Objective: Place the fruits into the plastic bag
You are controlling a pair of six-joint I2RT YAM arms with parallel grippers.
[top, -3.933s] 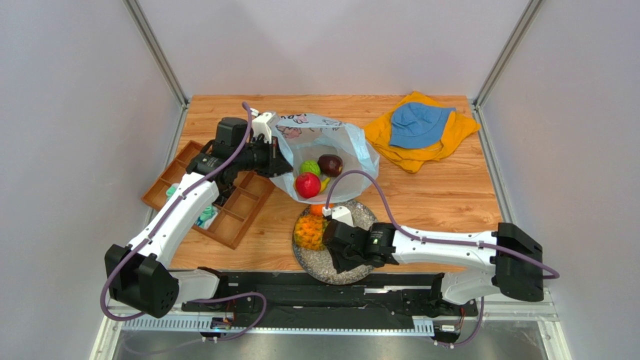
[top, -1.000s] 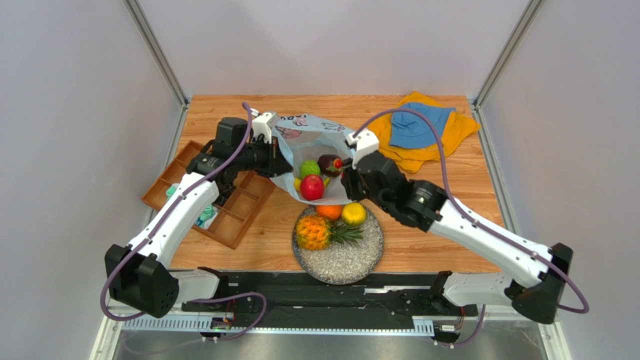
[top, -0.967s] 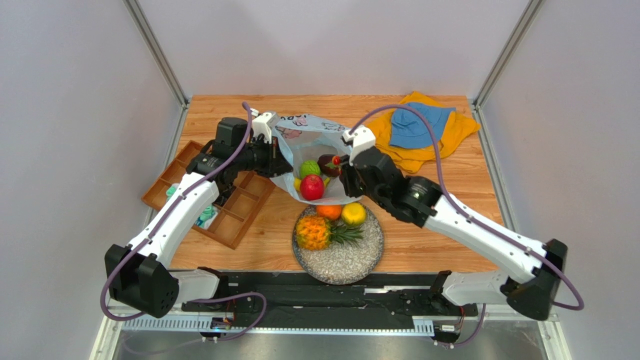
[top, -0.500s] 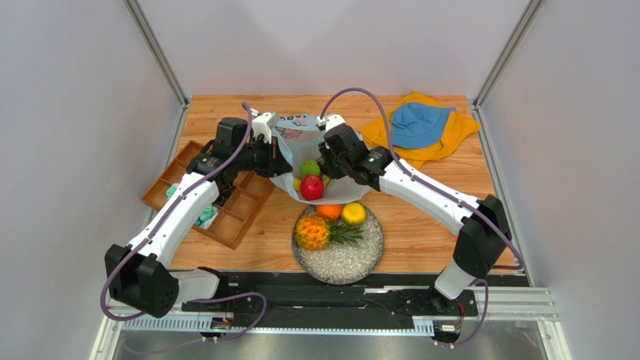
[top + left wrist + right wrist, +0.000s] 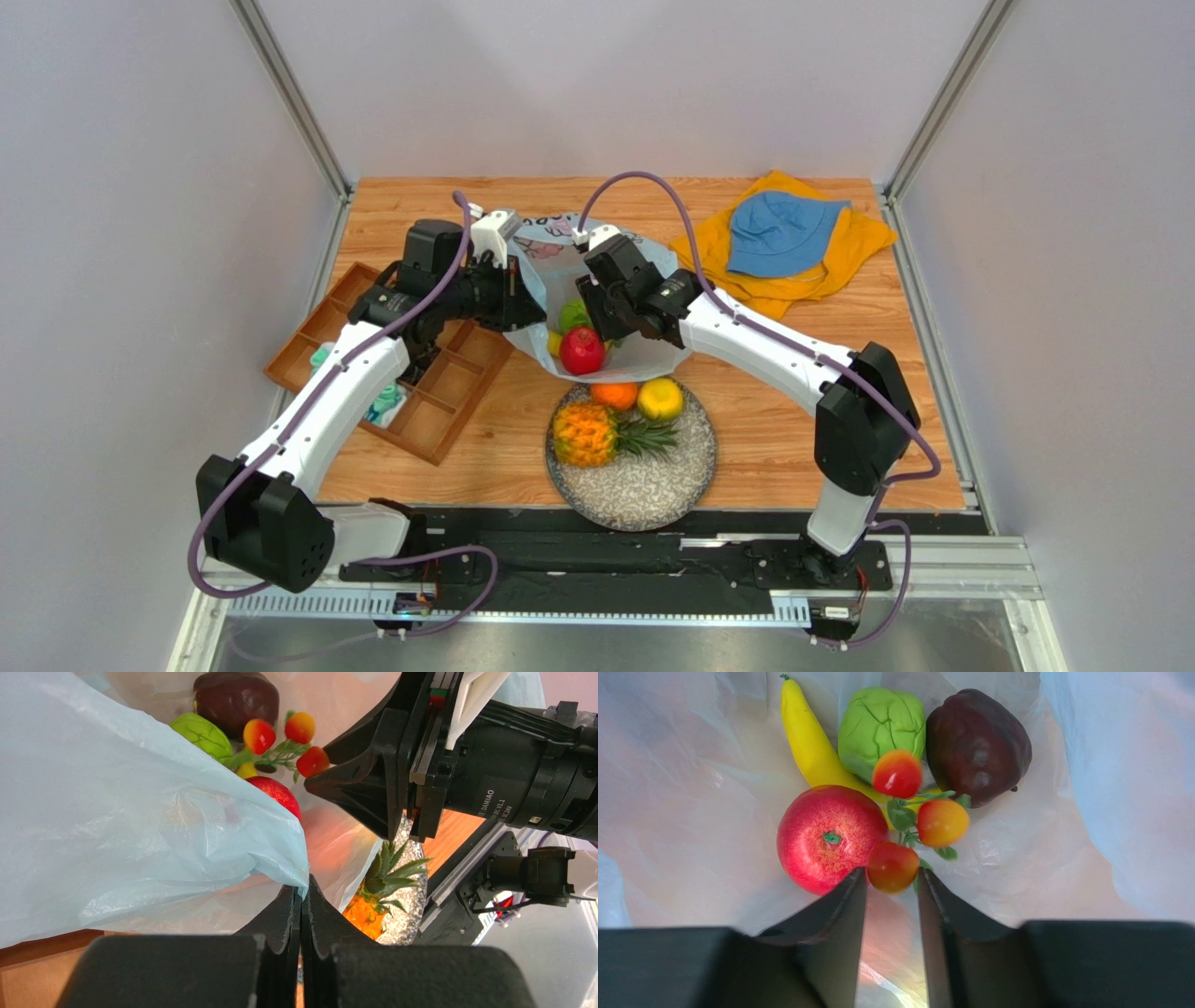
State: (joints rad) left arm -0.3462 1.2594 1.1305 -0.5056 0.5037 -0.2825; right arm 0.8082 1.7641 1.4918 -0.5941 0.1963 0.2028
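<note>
On the surface [image 5: 842, 392], near its middle: bag [image 5: 550, 233], mouth spread wide. Grips its rim at 9 o'clock with the left claw [image 5: 516, 297], clenched flat on the blue film, as seen from the left wrist. Hangs the right claw [image 5: 595, 311] over the opening, arm reaching in from 3 o'clock, tips pointed down into the bag. Inside, against the film, seen from the right wrist: banana [image 5: 805, 731] at 11 o'clock, green fruit [image 5: 882, 721] at 12, maroon fruit [image 5: 980, 742] at 1, red apple [image 5: 826, 840] at 8, all crowded together and touching. On top of these: sprig [image 5: 906, 815] with three small red-orange berries, the lowest right between the right claw's tips. Tips a little apart; cannot tell whether pinching that berry or released from it. At 6 o'clock of the bag, just beside its lip: plate [image 5: 659, 490], carrying orange [image 5: 613, 396] and yellow-green fruit [image 5: 661, 399] side by side at its far rim, pineapple [image 5: 582, 434] at its 9 o'clock with leaves toward 3. At 9 o'clock of the bag, under the left arm: wooden tray [image 5: 435, 399] of compartments, something teal in one near cell. At 2 o'clock, close beside the bag: hat [image 5: 779, 228] lying on cloth [image 5: 856, 252]
</note>
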